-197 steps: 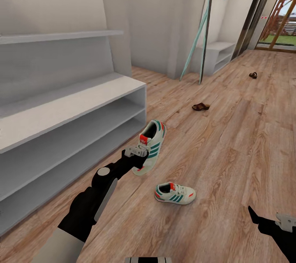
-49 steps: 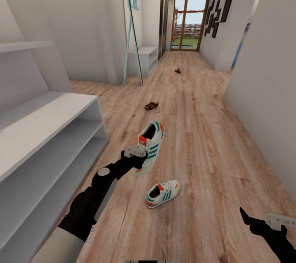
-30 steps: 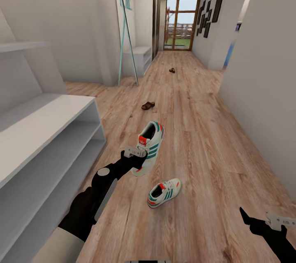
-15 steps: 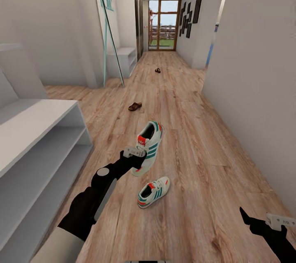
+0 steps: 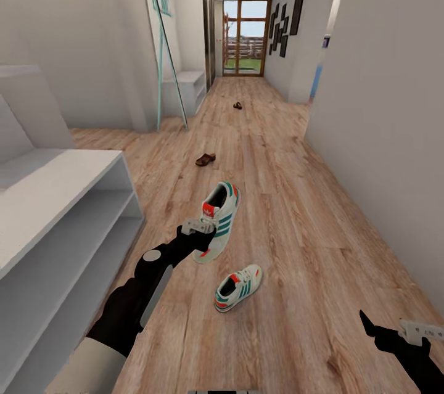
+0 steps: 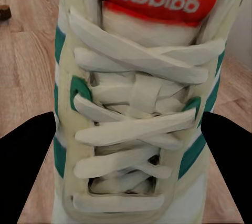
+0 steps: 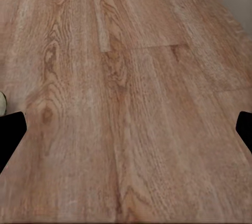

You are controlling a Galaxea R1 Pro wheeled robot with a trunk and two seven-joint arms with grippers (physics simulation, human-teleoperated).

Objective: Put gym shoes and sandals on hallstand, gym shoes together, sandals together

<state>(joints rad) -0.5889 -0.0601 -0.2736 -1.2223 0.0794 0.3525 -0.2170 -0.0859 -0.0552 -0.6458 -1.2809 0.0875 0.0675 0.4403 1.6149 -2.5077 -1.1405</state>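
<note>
My left gripper (image 5: 201, 232) is shut on a white gym shoe (image 5: 217, 219) with green stripes and a red tongue patch, held in the air above the corridor floor (image 5: 290, 227). In the left wrist view the shoe's laces (image 6: 131, 129) sit between the black fingers (image 6: 26, 174). The other gym shoe (image 5: 237, 287) lies on the floor just beyond and right of my left arm. One brown sandal (image 5: 205, 160) lies further down the corridor, a second sandal (image 5: 237, 106) far off. The hallstand (image 5: 61, 193) stands at the left. My right gripper (image 5: 394, 331) hangs open low at the right over bare planks (image 7: 126, 103).
A white wall (image 5: 382, 135) runs close along the right side. A teal-framed panel (image 5: 168, 67) leans on the left wall, with a low white bench (image 5: 188, 87) behind it. A glass door (image 5: 246, 36) closes the far end of the corridor.
The camera has swung from facing the hallstand to looking down the corridor. My left gripper keeps the gym shoe, which now sits slightly further left. The right arm has barely moved.
</note>
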